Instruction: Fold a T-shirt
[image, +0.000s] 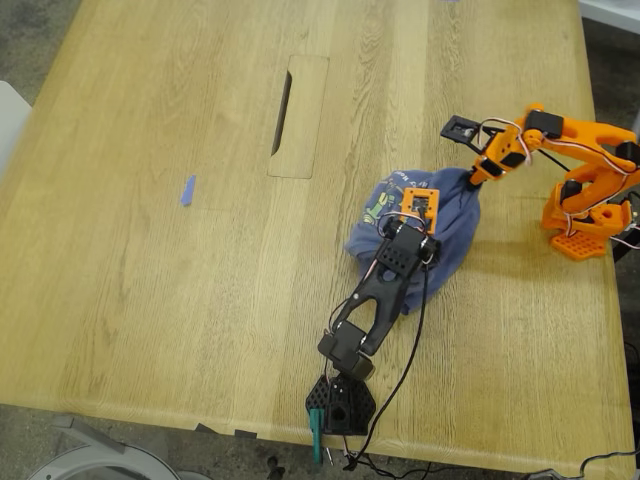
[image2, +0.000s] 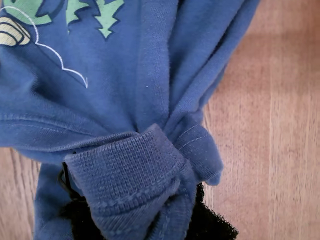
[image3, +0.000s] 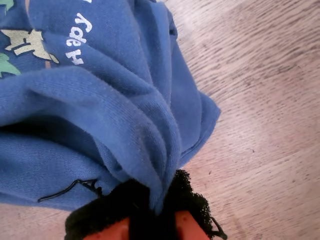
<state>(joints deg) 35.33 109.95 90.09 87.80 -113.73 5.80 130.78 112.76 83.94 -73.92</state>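
The slate-blue T-shirt lies bunched in a heap on the wooden table, toward the exterior view's right. Its green and yellow print faces up. My first gripper, on the black arm, sits over the heap and is shut on the T-shirt's ribbed collar, which is gathered between black padded jaws. My second gripper, on the orange arm, is shut on a pinch of T-shirt fabric at the heap's far right edge. The cloth partly hides the first gripper's fingertips.
A small blue tape scrap lies on the table at the exterior view's left. A long cable slot is cut into the tabletop behind the shirt. The orange arm's base stands at the exterior view's right, and the black arm's base at the near edge.
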